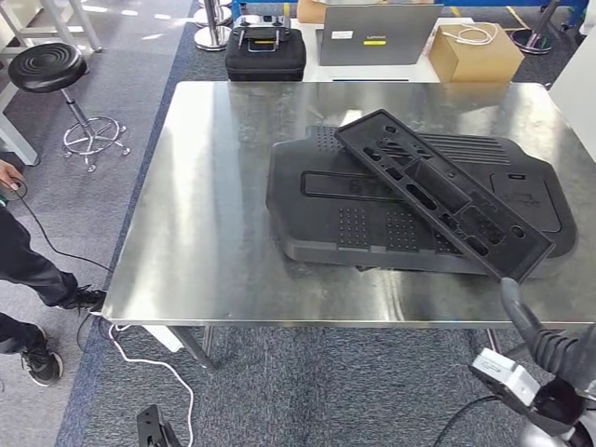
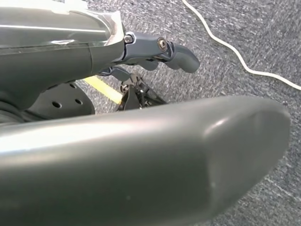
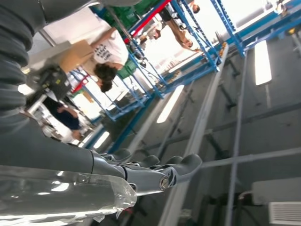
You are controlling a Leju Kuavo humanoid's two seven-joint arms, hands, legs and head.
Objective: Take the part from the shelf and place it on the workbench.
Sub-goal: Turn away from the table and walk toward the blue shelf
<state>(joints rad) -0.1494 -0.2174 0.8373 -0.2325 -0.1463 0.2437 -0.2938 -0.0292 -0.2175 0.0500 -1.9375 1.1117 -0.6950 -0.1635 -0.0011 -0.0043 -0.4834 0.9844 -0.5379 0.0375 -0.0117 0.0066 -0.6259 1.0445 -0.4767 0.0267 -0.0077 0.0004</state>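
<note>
Long black part point(image 1: 441, 192) lay tilted across larger black panel point(image 1: 331, 209) on desk point(image 1: 210, 205), right hand point(image 1: 537, 340) at 5 o'clock, fingers point(image 3: 177, 167) released, empty; left hand point(image 2: 160, 49) likewise.

Beyond the table: black case point(image 1: 264, 53), grey laptop point(image 1: 373, 35) and cardboard box point(image 1: 475, 53) in a row. Black stool point(image 1: 47, 67) on the grey carpet point(image 1: 133, 121), left. White cable point(image 1: 151, 365) runs under the near edge
</note>
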